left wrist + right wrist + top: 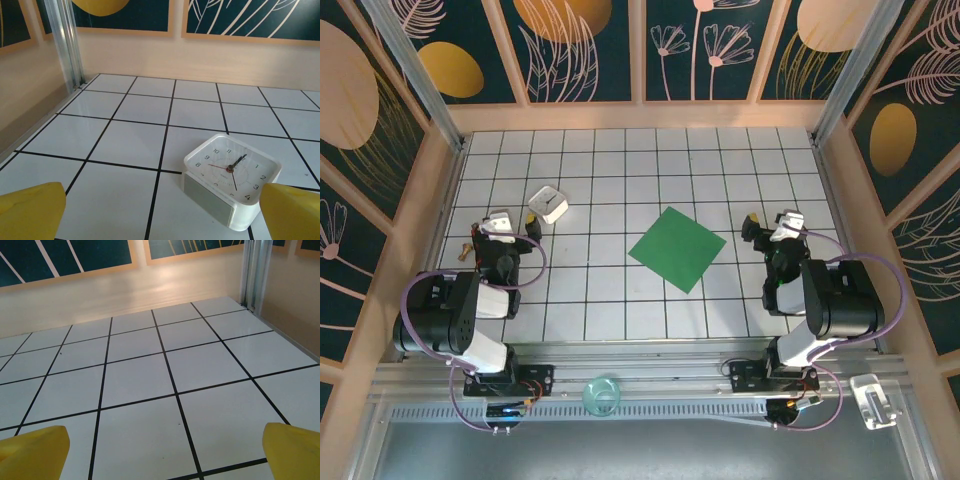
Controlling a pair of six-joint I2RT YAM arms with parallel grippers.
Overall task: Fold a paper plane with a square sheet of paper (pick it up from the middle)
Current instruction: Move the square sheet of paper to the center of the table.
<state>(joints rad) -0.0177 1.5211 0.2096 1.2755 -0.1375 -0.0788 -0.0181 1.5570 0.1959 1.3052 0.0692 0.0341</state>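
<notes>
A: Left jaws and right jaws both stand wide apart, empty.

B: The square sheet of paper (677, 249) lies flat mid-desk (620, 300), between them. I'd pinch its middle gently and avoid the alarm clock (549, 204) beyond.

The left arm (470, 320) and right arm (825, 300) match: black boxy joints, white rounded shells, and 2 purple cables (408, 292) looping alongside. The left claw (502, 230) and right claw (775, 225) wear white caps. Their fingers (30, 212) are matte yellow.
</notes>
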